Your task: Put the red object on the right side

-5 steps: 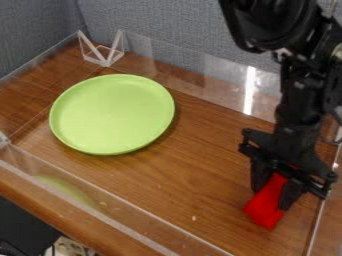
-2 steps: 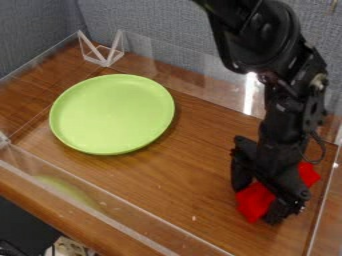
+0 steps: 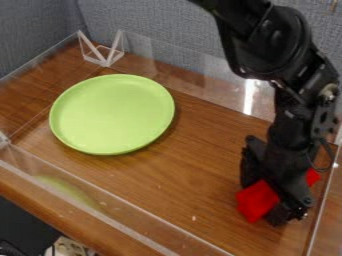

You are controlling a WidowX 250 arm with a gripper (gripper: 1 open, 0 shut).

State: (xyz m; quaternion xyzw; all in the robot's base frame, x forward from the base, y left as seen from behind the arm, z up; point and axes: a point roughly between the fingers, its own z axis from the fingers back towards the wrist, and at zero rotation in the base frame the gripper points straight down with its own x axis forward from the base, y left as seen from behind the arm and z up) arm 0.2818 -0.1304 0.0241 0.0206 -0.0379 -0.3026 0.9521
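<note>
Beneath the opened gripper (image 3: pixel 277 196), the red object (image 3: pixel 258 203) lies on the table (image 3: pixel 187 140).

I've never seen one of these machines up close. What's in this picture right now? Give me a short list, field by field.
Surface: wooden table inside clear walls
Plate: green plate, empty, on the left half
Red object: red block lying on the table at the right, near the front edge
Arm: black robot arm reaching down from the top right
Fingers: gripper pointing down, open, straddling the block
Background: small white wire stand at the back left
</note>
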